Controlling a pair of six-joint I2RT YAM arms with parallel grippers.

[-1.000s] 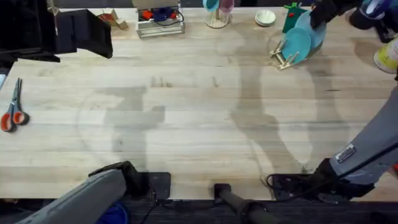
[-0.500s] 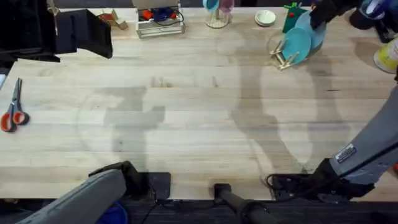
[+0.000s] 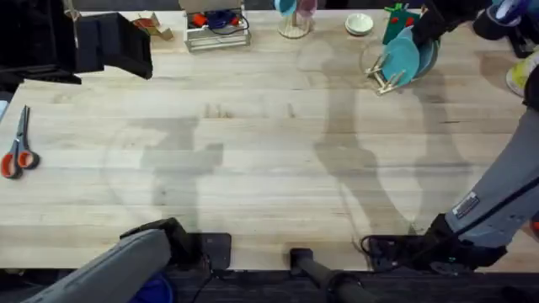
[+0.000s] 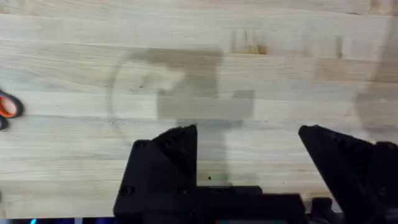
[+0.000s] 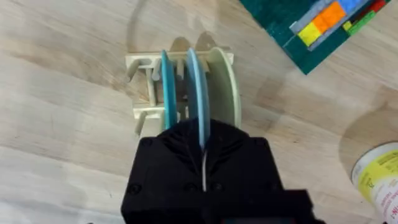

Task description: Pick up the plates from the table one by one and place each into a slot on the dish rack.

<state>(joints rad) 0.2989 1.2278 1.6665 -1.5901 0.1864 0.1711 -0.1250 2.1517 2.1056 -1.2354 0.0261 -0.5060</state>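
The dish rack (image 3: 384, 77) stands at the table's (image 3: 269, 160) far right back. In the right wrist view the dish rack (image 5: 144, 107) holds three upright plates side by side: teal (image 5: 167, 81), light blue (image 5: 193, 84) and pale cream (image 5: 227, 87). My right gripper (image 5: 203, 134) is shut on the top edge of the light blue plate. From overhead the right gripper (image 3: 424, 23) hovers over the teal plate (image 3: 402, 57) and the light blue plate (image 3: 428, 52). My left gripper (image 4: 249, 155) is open high above the table's left side, over bare wood, with nothing in it.
Orange-handled scissors (image 3: 17, 151) lie at the left edge. A grey wire tray (image 3: 217, 29), a cup (image 3: 293, 21) and a small white bowl (image 3: 359, 23) line the back. A green brick plate (image 5: 311, 25) and a yellow can (image 5: 380, 180) flank the rack.
The right gripper has shifted slightly left and down with the light blue plate, which now sits lower and more upright in the rack. The left arm has not moved.
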